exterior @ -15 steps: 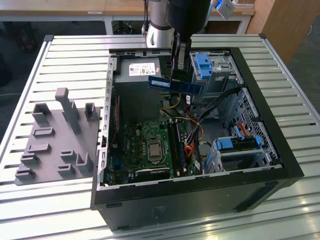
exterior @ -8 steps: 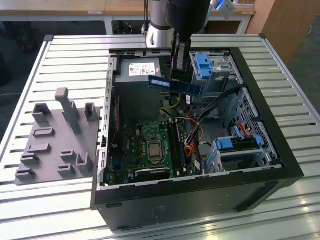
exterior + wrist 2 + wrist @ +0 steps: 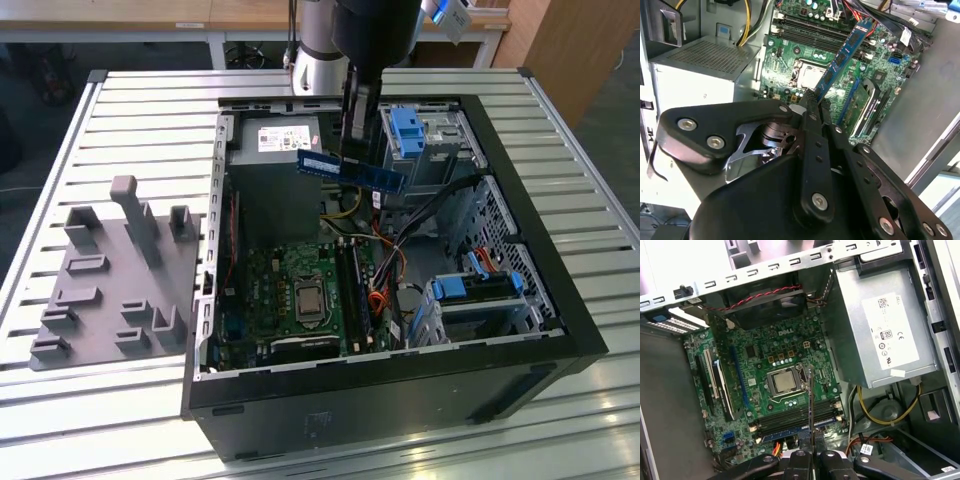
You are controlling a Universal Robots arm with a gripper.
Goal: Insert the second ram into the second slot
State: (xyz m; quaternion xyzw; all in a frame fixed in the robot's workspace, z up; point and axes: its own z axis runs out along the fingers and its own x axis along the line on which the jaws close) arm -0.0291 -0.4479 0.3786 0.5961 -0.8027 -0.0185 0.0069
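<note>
My gripper point(image 3: 357, 150) is shut on the second ram point(image 3: 352, 170), a long blue circuit-board stick held level in the air above the open computer case point(image 3: 540, 300). It hangs over the back part of the case, near the power supply point(image 3: 285, 140). In the second wrist view the ram point(image 3: 842, 57) juts from the gripper point(image 3: 812, 102) toward the motherboard. Seen edge-on in the first wrist view, the ram point(image 3: 811, 400) is a thin line above the gripper point(image 3: 811, 442), over the long memory slots point(image 3: 795, 415) beside the processor socket point(image 3: 784, 382). The slots point(image 3: 352, 290) lie well below the ram.
Blue drive-bay latches point(image 3: 410, 130) stand close to the gripper on the exterior view's right, with another point(image 3: 480, 285) lower down. Cables point(image 3: 385, 240) run beside the slots. A grey fixture plate point(image 3: 110, 280) with upright pegs sits on the slatted table point(image 3: 100, 400), on the exterior view's left.
</note>
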